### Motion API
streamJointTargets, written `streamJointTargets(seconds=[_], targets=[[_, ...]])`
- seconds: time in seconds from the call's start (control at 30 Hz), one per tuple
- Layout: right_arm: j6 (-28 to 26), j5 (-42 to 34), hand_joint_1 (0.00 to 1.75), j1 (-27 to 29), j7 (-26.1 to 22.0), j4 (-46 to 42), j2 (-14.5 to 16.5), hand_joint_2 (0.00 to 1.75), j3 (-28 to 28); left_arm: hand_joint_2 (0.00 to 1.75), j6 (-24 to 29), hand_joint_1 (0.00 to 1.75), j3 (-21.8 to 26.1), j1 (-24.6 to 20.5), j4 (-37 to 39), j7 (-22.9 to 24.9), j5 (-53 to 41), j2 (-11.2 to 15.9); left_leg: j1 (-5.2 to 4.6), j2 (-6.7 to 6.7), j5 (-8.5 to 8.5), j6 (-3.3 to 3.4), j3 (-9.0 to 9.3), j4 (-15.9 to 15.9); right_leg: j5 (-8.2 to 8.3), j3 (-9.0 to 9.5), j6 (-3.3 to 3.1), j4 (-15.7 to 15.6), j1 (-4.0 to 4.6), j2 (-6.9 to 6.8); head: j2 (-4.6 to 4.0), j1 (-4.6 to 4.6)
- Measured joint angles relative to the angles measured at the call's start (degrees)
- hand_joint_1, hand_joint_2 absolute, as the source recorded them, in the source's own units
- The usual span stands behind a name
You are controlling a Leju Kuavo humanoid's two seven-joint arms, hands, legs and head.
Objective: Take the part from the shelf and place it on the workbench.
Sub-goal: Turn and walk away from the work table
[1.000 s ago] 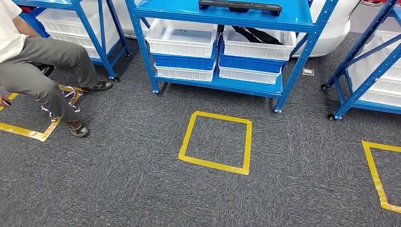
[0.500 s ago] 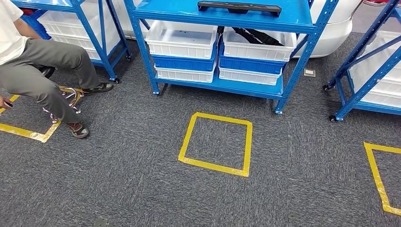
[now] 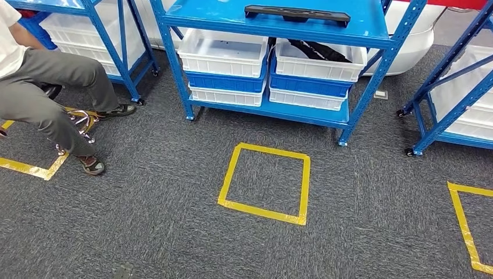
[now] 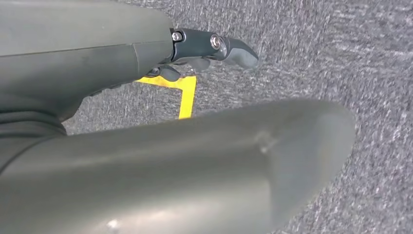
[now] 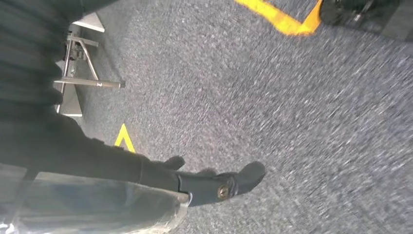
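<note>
Head view: the part lies on the blue shelf, top centre of frame, long axis left-right. Left wrist view: my left hand hangs over carpet, empty, fingers loosely extended. Right wrist view: my right hand likewise (neither is nearer).

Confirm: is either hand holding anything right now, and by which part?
Nothing is held. The left hand and right hand hang over carpet with nothing in them; the black part lies untouched on the shelf.
</note>
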Motion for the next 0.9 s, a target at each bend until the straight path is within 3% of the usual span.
streamJointTargets(seconds=[0.07, 0.13, 0.2, 0.23, 0.3, 0.33, 0.4, 0.47, 0.53, 0.6, 0.67, 0.73, 0.77, 0.8, 0.83, 0.9], targets=[[0.0, 0.07, 0.0, -0.17, -0.01, 0.01, 0.02, 1.75, 0.01, 0.0, 0.54, 0.0, 0.02, -0.06, -0.02, 0.09, -0.03, -0.39, 0.06, -0.22, 0.17, 0.73, 1.56, -1.02, -1.6, -1.72, -0.19, 3.21, 0.05, 0.04, -0.01, 0.14], [-0.02, 0.15, 0.0, -0.3, -0.02, 0.02, 0.0, 1.75, 0.02, 0.0, 1.37, 0.0, 0.02, -0.23, -0.03, 0.2, -0.13, -1.02, -0.08, -0.28, -0.19, 1.07, 2.0, -1.2, -4.32, -6.29, -0.67, 10.46, 0.0, 0.12, -0.01, 0.27], [-0.09, 0.18, 0.0, -0.14, -0.02, 0.01, -0.09, 1.75, 0.02, 0.0, 1.77, 0.0, 0.02, -0.31, -0.02, 0.26, -0.26, -1.58, -0.21, -0.54, -0.88, 1.06, 2.46, -1.19, -5.39, -10.69, -0.2, 15.42, -0.03, 0.13, 0.0, 0.38], [-0.15, 0.2, 0.0, 0.0, -0.01, 0.01, -0.16, 1.75, 0.02, 0.0, 1.82, 0.0, 0.02, -0.3, -0.02, 0.26, -0.34, -1.82, -0.26, -0.71, -1.25, 0.94, 2.87, -1.18, -4.41, -11.43, 0.45, 14.88, -0.03, 0.13, 0.0, 0.43], [-0.25, 0.27, 0.0, 0.2, -0.01, 0.01, -0.33, 1.75, 0.02, 0.0, 1.91, 0.0, 0.03, -0.27, -0.01, 0.28, -0.44, -2.28, -0.34, -0.93, -2.15, 0.51, 3.98, -1.17, 0.03, -9.93, 1.67, 8.18, -0.01, 0.12, 0.0, 0.46], [-0.28, 0.3, 0.0, 0.24, -0.01, 0.01, -0.39, 1.75, 0.02, 0.0, 1.93, 0.0, 0.04, -0.29, 0.01, 0.32, -0.48, -2.44, -0.48, -0.95, -2.74, 0.24, 4.55, -1.01, 1.85, -8.87, 1.71, 4.3, 0.06, 0.04, 0.0, 0.49], [-0.35, 0.31, 0.0, 0.16, -0.01, 0.02, -0.47, 1.75, 0.02, 0.0, 1.96, 0.0, 0.06, -0.33, 0.04, 0.46, -0.55, -2.65, -0.77, -0.93, -3.92, -0.44, 5.31, -0.79, 2.91, -7.42, 0.42, 0.02, 0.29, -0.13, 0.01, 0.51], [-0.42, 0.3, 0.0, 0.17, 0.0, 0.02, -0.47, 1.75, 0.02, 0.0, 2.03, 0.0, 0.08, -0.4, 0.06, 0.62, -0.66, -2.67, -0.86, -0.9, -4.52, -1.06, 5.95, 0.04, 2.68, -6.42, -1.41, -0.57, 0.15, -0.11, 0.0, 0.39], [-0.44, 0.3, 0.0, 0.27, 0.0, 0.02, -0.36, 1.75, 0.02, 0.0, 2.26, 0.0, 0.08, -0.45, 0.06, 0.68, -0.79, -2.61, -0.58, -0.64, -5.56, -1.65, 5.85, 2.28, 3.2, -4.81, -2.48, -0.96, -0.28, 0.0, 0.0, 0.22], [-0.44, 0.31, 0.0, 0.25, 0.0, 0.02, -0.31, 1.75, 0.02, 0.0, 2.46, 0.0, 0.1, -0.5, 0.06, 0.7, -0.86, -2.59, -0.06, -0.28, -7.73, -2.33, 2.65, 8.01, 3.02, -3.47, -2.98, -1.12, -0.45, -0.01, 0.0, 0.06], [-0.44, 0.32, 0.0, 0.21, 0.0, 0.02, -0.32, 1.75, 0.02, 0.0, 2.52, 0.0, 0.16, -0.47, 0.07, 0.72, -0.86, -2.61, 0.53, -0.1, -10.52, -2.98, -2.68, 15.04, 2.41, -2.68, -3.04, -1.23, -0.52, 0.08, -0.01, -0.06], [-0.44, 0.33, 0.0, 0.34, 0.0, 0.02, -0.3, 1.75, 0.02, 0.0, 2.58, 0.0, 0.32, -0.41, 0.08, 0.76, -0.85, -2.6, 1.06, 0.04, -11.82, -3.55, -6.02, 16.75, 1.48, -1.64, -2.79, -1.31, -0.67, 0.25, -0.01, -0.06], [-0.44, 0.34, 0.0, 0.44, 0.0, 0.02, -0.25, 1.75, 0.02, 0.0, 2.62, 0.0, 0.41, -0.41, 0.08, 0.8, -0.85, -2.6, 1.25, 0.11, -10.65, -3.75, -6.3, 14.85, 0.9, -1.09, -2.6, -1.32, -0.8, 0.31, -0.01, -0.08], [-0.44, 0.37, 0.0, 0.49, 0.0, 0.02, -0.21, 1.75, 0.02, 0.0, 2.66, 0.0, 0.49, -0.41, 0.08, 0.86, -0.85, -2.59, 1.37, 0.21, -8.16, -3.77, -5.85, 11.64, 0.31, -0.49, -2.37, -1.37, -0.92, 0.33, -0.01, -0.06], [-0.44, 0.4, 0.0, 0.47, 0.0, 0.02, -0.17, 1.75, 0.02, 0.0, 2.7, 0.0, 0.55, -0.41, 0.08, 0.92, -0.85, -2.59, 1.35, 0.4, -5.1, -3.63, -5.14, 7.93, -0.31, 0.12, -2.08, -1.38, -0.97, 0.35, 0.0, -0.1], [-0.44, 0.48, 0.0, 0.25, 0.01, 0.02, -0.14, 1.75, 0.02, 0.0, 2.71, 0.0, 0.67, -0.5, 0.09, 1.11, -0.85, -2.59, 1.09, 0.77, -2.17, -2.98, -3.95, 3.47, -1.57, 1.05, -1.3, -1.73, -0.79, 0.39, 0.0, -0.14]])
